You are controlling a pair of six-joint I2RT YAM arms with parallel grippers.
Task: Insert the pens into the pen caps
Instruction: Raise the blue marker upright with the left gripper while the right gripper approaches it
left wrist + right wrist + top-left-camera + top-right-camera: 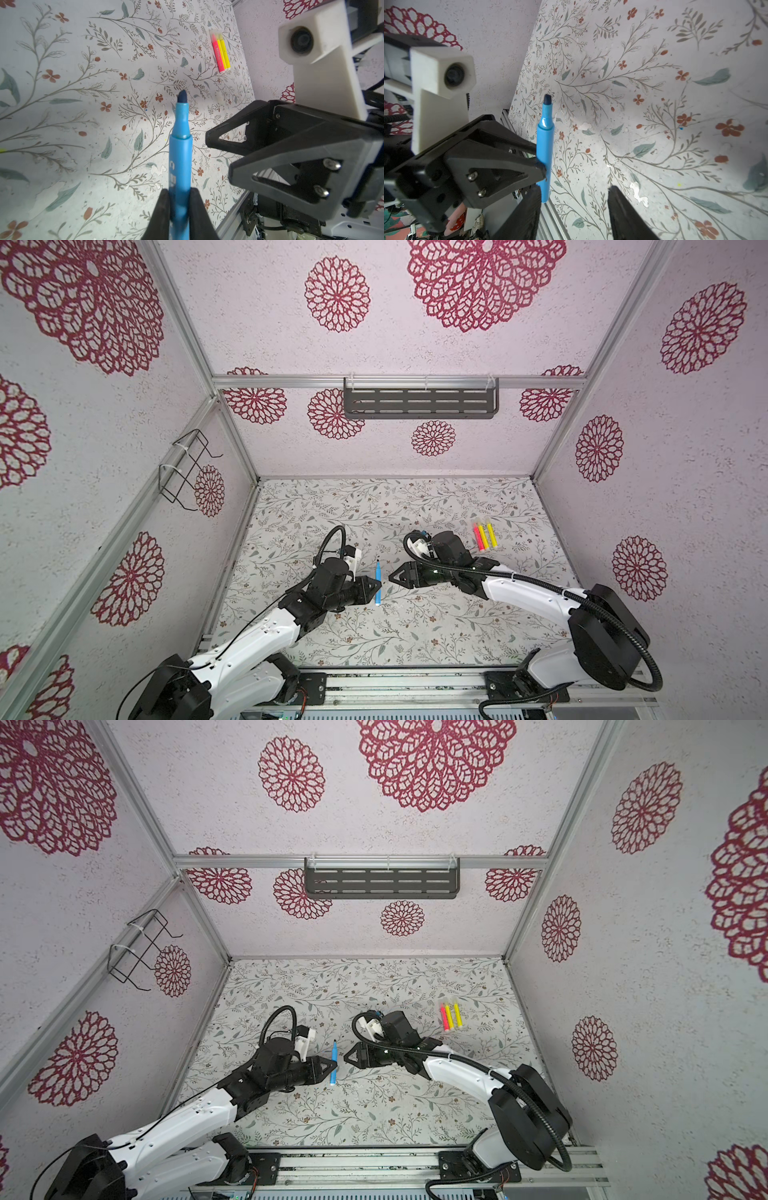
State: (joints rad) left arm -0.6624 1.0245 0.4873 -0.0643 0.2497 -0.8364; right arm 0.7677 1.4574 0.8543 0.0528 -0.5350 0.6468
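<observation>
Blue pen (377, 574) is a slim, smooth plastic cylinder. A stepped shoulder narrows it to a short neck and a dark chisel tip, which is bare. The left gripper (379, 584) is clamped tight on the lower barrel. In the left wrist view its matte black fingers (164, 209) press against both sides of the pen (180, 158). The pen is held near the middle of the table (415, 635), seemingly off the surface, with its tip pointing toward the far wall in both top views.

The right gripper (390, 577) faces it from just beside and holds nothing. Its jaws stand partly apart, and the table shows between them in the right wrist view (574, 199). Its fingers are black open triangular frames fastened with bright screws.

The table covering is pale and printed with grey-green sprigs and small rust flowers. It is scuffed and chipped in places.

Well apart from the grippers, toward the far right of the table, the pink pen (478, 538) and two yellow pens (487, 535) lie flat, side by side and touching. The pen caps (215, 33) are clear and seem to sit over their far ends, but are too faint to make out well.
</observation>
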